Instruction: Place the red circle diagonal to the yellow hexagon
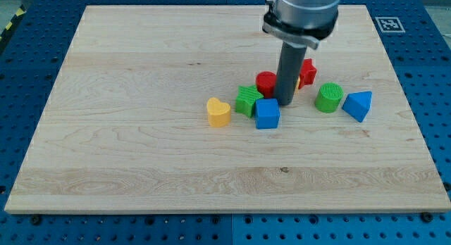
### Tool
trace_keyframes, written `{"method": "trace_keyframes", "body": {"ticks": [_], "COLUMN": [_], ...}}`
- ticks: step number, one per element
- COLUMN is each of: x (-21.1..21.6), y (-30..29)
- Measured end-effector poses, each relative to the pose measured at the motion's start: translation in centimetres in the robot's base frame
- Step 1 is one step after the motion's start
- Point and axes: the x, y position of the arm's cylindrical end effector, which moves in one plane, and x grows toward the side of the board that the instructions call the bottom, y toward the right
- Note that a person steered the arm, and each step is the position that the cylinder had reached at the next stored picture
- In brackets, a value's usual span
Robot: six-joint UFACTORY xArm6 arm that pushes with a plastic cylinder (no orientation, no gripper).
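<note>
Pale matt wooden board (141, 132) with visible grain; ribbed plastic-looking green blocks (328, 97); dark matt rod (287, 76).

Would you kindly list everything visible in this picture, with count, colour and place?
Wooden board: one, pale wood, filling most of the view, on a blue perforated table.
Yellow heart block: one, leftmost of the cluster.
Green block: one, star-shaped, right of the heart.
Blue cube: one, at the cluster's bottom.
Red circle: one, just left of the rod.
Red block: one, partly hidden behind the rod.
Green cylinder: one, right of the rod.
Blue triangular block: one, rightmost.
My tip: one, dark, between red circle and green cylinder.
</note>
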Motion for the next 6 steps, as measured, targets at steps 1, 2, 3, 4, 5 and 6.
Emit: {"method": "trace_keyframes", "body": {"ticks": [1, 2, 3, 4, 5, 6], "x": [-1.5, -0.3, 3.2, 1.3, -2.9, -4.2], "y": [0.9, 2.0, 1.2, -3.5, -3.5, -2.5]}}
